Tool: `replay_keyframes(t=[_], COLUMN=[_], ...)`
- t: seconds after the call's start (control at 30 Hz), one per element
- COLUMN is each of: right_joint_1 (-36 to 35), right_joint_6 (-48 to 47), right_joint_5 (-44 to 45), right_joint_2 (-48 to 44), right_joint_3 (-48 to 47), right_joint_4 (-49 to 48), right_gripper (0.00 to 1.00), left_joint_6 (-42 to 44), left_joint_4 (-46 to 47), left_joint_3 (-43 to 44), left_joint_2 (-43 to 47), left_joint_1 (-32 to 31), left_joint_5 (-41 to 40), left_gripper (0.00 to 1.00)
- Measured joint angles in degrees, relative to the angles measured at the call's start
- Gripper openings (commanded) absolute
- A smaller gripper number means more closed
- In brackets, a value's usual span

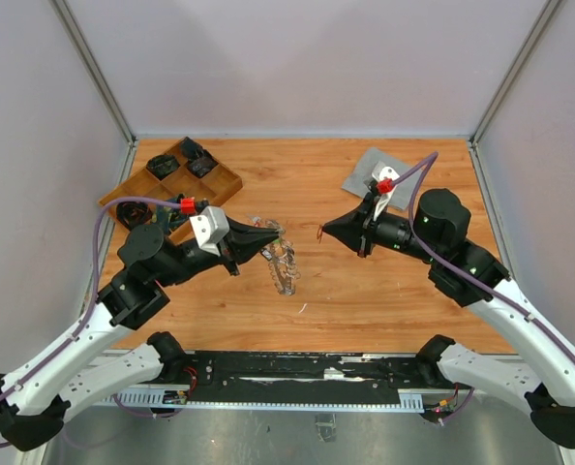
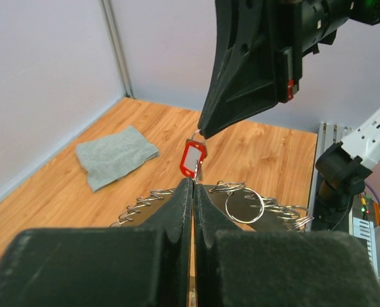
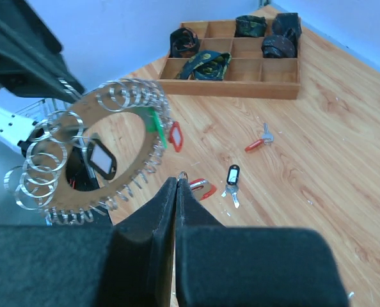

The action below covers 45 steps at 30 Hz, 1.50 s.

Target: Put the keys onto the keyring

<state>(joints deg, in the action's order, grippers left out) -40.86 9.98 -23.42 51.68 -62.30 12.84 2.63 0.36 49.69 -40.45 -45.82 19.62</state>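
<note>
My left gripper is shut on the rim of the keyring, a large thin silver ring fringed with small split rings, held tilted above the table. Black, green and red tagged keys hang on it. My right gripper is shut on the small ring of a red-tagged key, which dangles just beyond the left fingertips, close to the keyring's edge. Two loose keys lie on the wood: a black-tagged one and a red one.
A wooden compartment tray holding dark items stands at the back left. A grey cloth square lies at the back right. Walls close in the table on three sides.
</note>
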Motion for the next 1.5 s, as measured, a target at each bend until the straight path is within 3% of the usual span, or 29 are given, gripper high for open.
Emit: replay_keyframes(t=[0.4,0.87,1.5], right_joint_1=[-3.9,-4.1,-6.8], right_joint_6=[-7.3,-15.6,-18.9], right_joint_5=[-6.1,-14.1,-17.2], right_joint_2=[-0.3,5.3,10.1], right_joint_3=[-1.4,-6.0,-8.4], right_joint_4=[-2.0,-4.0,-3.7], right_gripper=[0.01,0.01,0.01], left_joint_6=[4.1,10.7,11.1], left_joint_4=[-4.2,-6.7,-6.7], left_joint_3=[1.5,2.6,2.8], left_joint_2=[-2.6,-2.7,-3.0], left_joint_1=[-0.3,-6.8,-6.8], left_joint_5=[-3.6,-12.0,-12.7], left_gripper=[0.01,0.00,0.01])
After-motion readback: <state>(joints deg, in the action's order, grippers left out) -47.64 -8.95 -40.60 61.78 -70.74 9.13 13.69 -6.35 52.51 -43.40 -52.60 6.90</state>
